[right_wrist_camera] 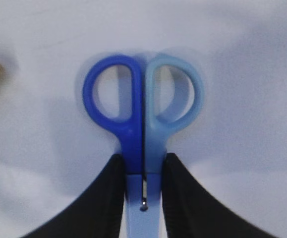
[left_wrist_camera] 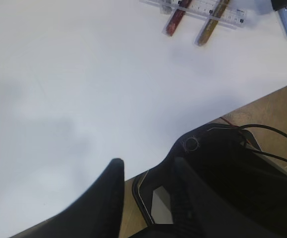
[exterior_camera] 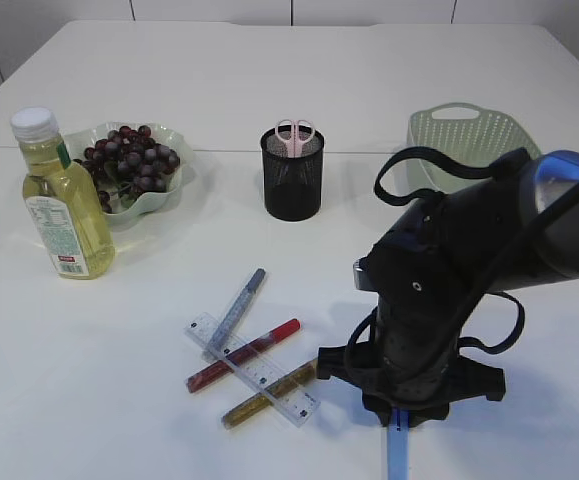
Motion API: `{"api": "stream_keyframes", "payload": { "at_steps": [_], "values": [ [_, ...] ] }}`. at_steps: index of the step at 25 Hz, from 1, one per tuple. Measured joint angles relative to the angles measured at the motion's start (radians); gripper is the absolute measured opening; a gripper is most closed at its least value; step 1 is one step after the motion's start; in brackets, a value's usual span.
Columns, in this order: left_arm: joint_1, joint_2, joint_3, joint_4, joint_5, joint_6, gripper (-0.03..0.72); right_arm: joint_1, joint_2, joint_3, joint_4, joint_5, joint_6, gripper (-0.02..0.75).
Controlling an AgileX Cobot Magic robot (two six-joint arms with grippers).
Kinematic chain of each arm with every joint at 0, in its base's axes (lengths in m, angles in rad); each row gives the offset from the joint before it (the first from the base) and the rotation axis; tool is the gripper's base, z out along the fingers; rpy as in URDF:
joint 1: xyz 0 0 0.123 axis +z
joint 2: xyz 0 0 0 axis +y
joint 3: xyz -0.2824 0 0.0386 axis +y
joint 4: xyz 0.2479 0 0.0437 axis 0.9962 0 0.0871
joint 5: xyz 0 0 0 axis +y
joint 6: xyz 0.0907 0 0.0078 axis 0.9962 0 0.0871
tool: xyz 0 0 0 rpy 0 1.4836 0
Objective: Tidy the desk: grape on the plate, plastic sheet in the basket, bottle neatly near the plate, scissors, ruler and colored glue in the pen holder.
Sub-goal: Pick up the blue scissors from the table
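I see blue scissors (right_wrist_camera: pixel 143 124) flat on desk (exterior_camera: pixel 269 60), near front edge. Right end effector (right_wrist_camera: pixel 143 173) grips them at pivot, just below handles. I judge them stiff, light, slippery plastic; hold near pivot good. Left end effector (left_wrist_camera: pixel 145 186) half open, empty.

Matt white table (exterior_camera: pixel 269 60), smooth. Blue scissors (right_wrist_camera: pixel 142 106) with smooth plastic handles, a small metal rivet at the pivot. Black matt plastic tool (right_wrist_camera: pixel 142 196). Clear plastic bottle (exterior_camera: pixel 61 205), glossy, with a paper-like label. Black metal-mesh pen holder (exterior_camera: pixel 292 175). Perforated pale green plastic basket (exterior_camera: pixel 464 135). Transparent plastic ruler (exterior_camera: pixel 254 368).
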Motion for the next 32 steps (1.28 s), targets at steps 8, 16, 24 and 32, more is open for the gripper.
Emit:
{"api": "stream_keyframes", "payload": {
  "at_steps": [8,16,24,32],
  "values": [
    [0.000,0.000,0.000,-0.002,0.000,0.000,0.235,0.000,0.000,-0.001,-0.004,-0.004,-0.119,0.194],
    [0.000,0.000,0.000,-0.009,0.000,0.000,0.235,-0.002,0.000,-0.004,0.069,-0.005,-0.301,0.179],
    [0.000,0.014,0.000,-0.016,0.000,0.000,0.235,-0.002,0.000,-0.005,0.154,0.041,-0.469,0.179],
    [0.000,0.032,0.000,-0.020,0.000,0.000,0.235,-0.002,0.004,-0.006,0.161,0.053,-0.507,0.246]
  ]
}}
